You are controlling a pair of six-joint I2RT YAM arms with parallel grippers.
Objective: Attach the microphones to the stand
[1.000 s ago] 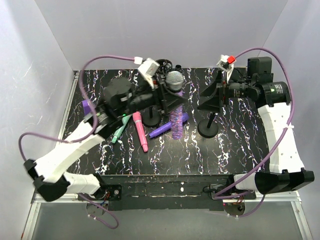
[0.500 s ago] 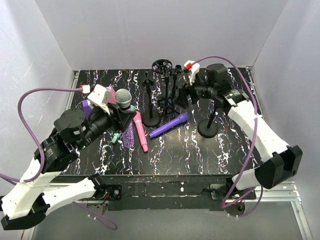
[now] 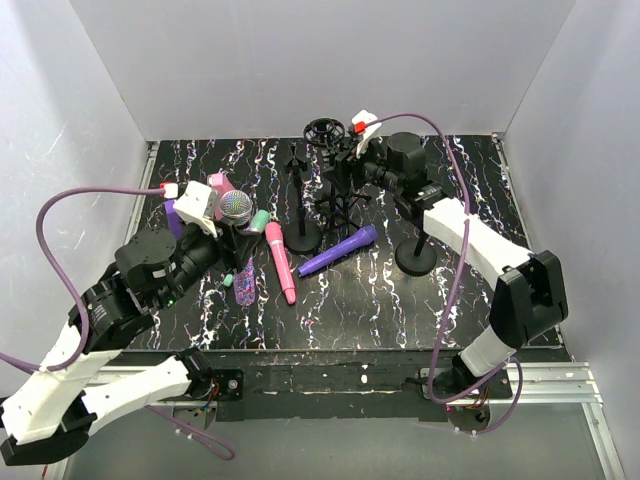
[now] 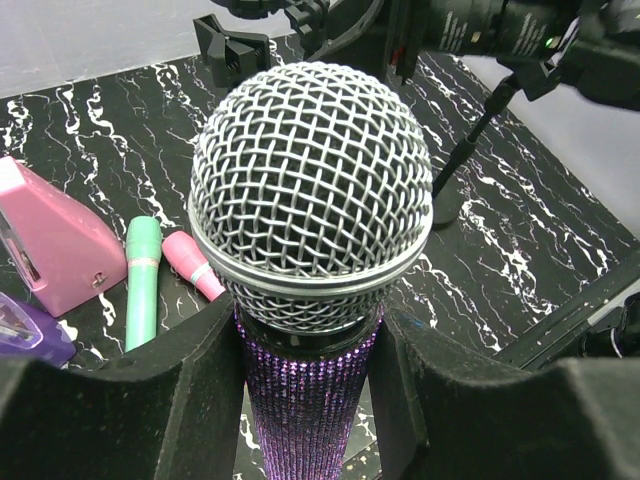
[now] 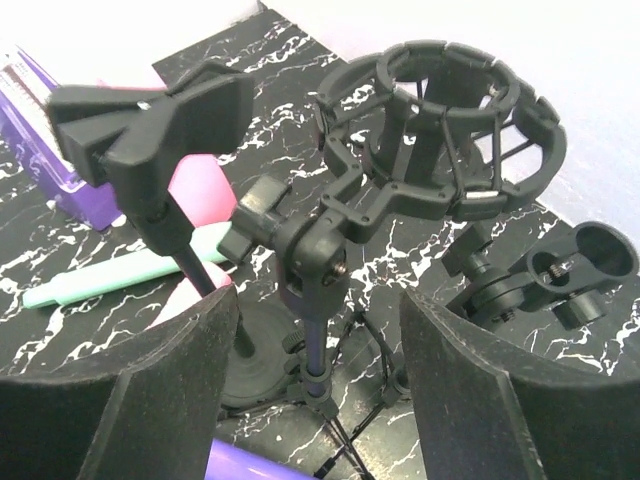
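Clamped in the left gripper (image 4: pixel 305 400) is the glittery purple microphone with a silver-grey mesh head (image 4: pixel 310 190). The black foam pads (image 4: pixel 190 400) are pressed on its sparkling handle just below the head. The microphone is held head-up over the left part of the black, white-veined counter (image 3: pixel 450 300). Whether its lower end touches the surface cannot be told.

The mint green microphone (image 4: pixel 142 280) and the slim pink microphone (image 3: pixel 280 262) are laid side by side on the counter, just right of the held one. The plain purple microphone (image 3: pixel 336 250) is laid further right at a slant. It is placed between the round bases of the black clip-topped stand (image 5: pixel 150 125) and a second round-based black stand (image 3: pixel 417 258).

A boxy pink wedge (image 4: pixel 55 240) and a purple wedge (image 4: pixel 25 335) are noted at the far left of the counter, beyond the held microphone.

The right gripper (image 5: pixel 320 310) is spread wide at the far middle of the counter, and nothing is gripped. Its jaws are set on either side of the column of the black tripod stand with a ring-shaped shock mount (image 5: pixel 395 200). A gap is seen on both sides.
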